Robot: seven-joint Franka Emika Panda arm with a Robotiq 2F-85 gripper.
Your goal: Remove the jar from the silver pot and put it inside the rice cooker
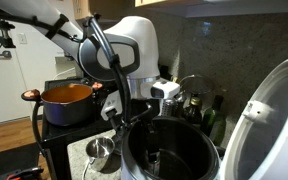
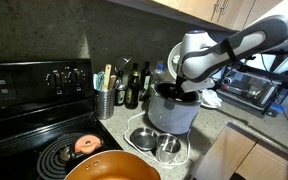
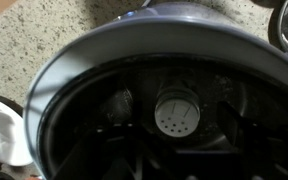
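Observation:
The rice cooker (image 1: 174, 150) stands open with its white lid (image 1: 276, 115) hinged back; it also shows in an exterior view (image 2: 174, 112). In the wrist view its dark inner bowl (image 3: 74, 90) fills the frame. The jar (image 3: 174, 113), with a whitish perforated lid, stands upright inside the bowl. My gripper (image 1: 150, 132) reaches down into the bowl, its dark fingers (image 3: 172, 145) spread on either side of the jar and apart from it. The small silver pot (image 1: 102, 150) sits beside the cooker on the counter (image 2: 167, 148), with nothing in it that I can see.
An orange pot (image 1: 69, 100) sits on the black stove (image 2: 34, 95). Dark bottles (image 2: 134, 90) and a utensil holder (image 2: 104, 98) stand against the back wall. A toaster oven (image 2: 249, 90) is beyond the cooker. The counter is speckled stone (image 3: 44, 25).

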